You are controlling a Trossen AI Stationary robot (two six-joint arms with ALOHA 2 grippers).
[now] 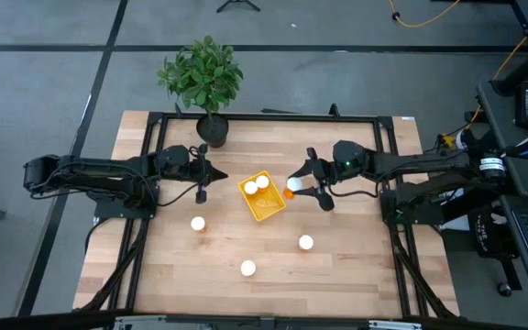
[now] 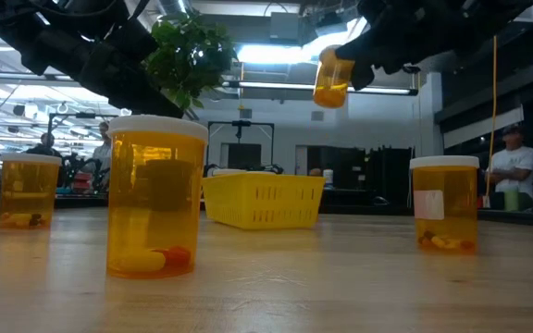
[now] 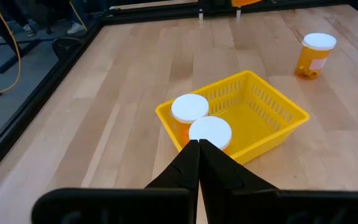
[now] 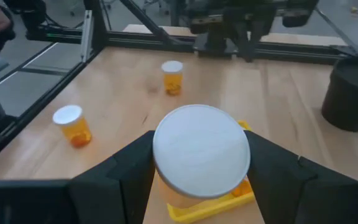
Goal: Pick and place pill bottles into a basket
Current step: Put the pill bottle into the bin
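Note:
The yellow basket (image 1: 266, 203) sits mid-table with two orange pill bottles standing in it, their white caps (image 3: 189, 107) (image 3: 210, 132) up. My right gripper (image 1: 293, 187) is shut on a third bottle (image 2: 332, 77), high above the basket's right side. My left gripper (image 1: 202, 186) is shut and empty, left of the basket; its closed fingers (image 3: 199, 155) point at the basket. Three more bottles stand upright on their bases on the table (image 1: 198, 223) (image 1: 306, 242) (image 1: 247, 268). My right gripper pinches the bottle between its two fingers at the cap end (image 4: 161, 167), one finger on each side, the white cap facing the wrist camera. The fingers slant down from the table's right side. The bottle hangs a little tilted, lifted clear above the basket (image 4: 238, 194).
A black pot with a green plant (image 1: 211, 124) stands at the far edge behind the basket. A dark frame (image 1: 273, 117) runs around the table's far and side edges. Open wood lies near the front edge around the three standing bottles. People show in the room behind.

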